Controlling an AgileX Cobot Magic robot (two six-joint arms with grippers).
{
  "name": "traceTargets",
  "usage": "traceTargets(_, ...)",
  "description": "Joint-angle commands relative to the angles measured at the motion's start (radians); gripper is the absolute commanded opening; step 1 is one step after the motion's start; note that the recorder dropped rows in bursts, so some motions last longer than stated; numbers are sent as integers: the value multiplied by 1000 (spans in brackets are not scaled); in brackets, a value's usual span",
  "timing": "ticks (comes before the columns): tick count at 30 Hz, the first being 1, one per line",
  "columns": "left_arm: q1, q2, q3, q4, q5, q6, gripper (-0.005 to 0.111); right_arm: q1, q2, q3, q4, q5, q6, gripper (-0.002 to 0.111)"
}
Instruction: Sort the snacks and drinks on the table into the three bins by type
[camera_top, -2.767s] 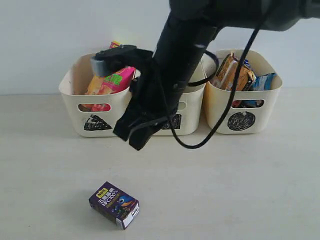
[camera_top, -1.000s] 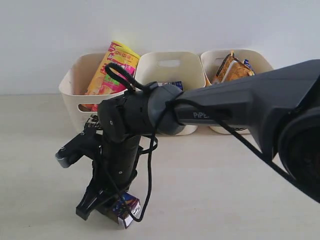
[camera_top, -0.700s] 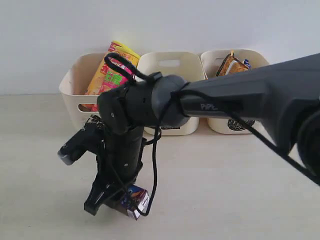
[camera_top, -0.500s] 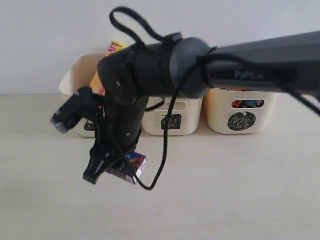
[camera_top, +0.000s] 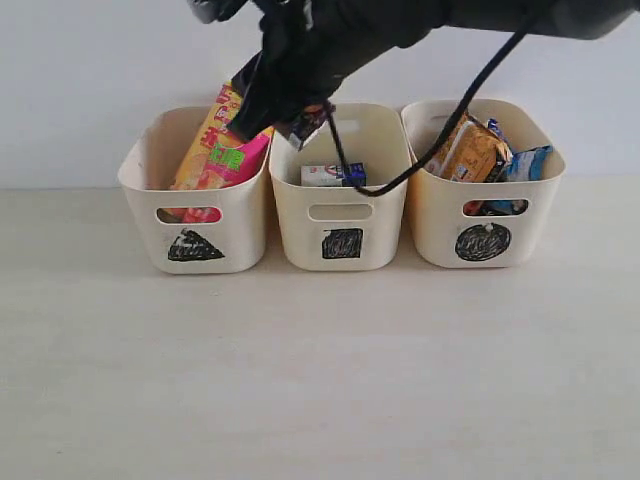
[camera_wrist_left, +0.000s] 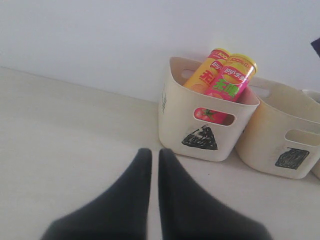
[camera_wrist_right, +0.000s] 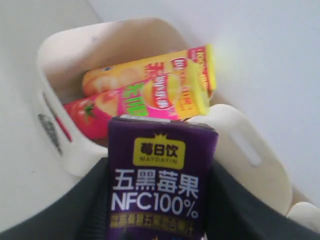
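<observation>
Purple drink carton (camera_wrist_right: 160, 195), clamped in the right tool (camera_wrist_right: 160, 172), should go right over the middle bin (camera_top: 385, 225) before letting go.

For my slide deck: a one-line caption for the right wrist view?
Right gripper grips the purple carton, with two chip cans in a bin beyond.

The dark purple carton (camera_wrist_right: 161, 185) reads "MAYDAYIN", "五黑莓果" and "NFC100%" on its face.
</observation>
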Motion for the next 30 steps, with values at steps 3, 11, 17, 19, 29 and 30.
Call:
traceTargets(3,-5,-4,4,1,5,1,5,-111,28,-3,-11,-226,34,0)
traceTargets(11,-5,-4,4,1,5,1,5,-187,110,-3,3,-310,41,0)
traceTargets(17,-5,-4,4,1,5,1,5,-202,178,-3,3,-312,78,0)
traceTargets(19,-5,-4,4,1,5,1,5,-202,198,-3,3,-312,78,0)
traceTargets(29,-5,-4,4,1,5,1,5,-202,264,-3,3,-305,97,41)
traceTargets(30,-5,-4,4,1,5,1,5,-202,268,-3,3,-305,97,46)
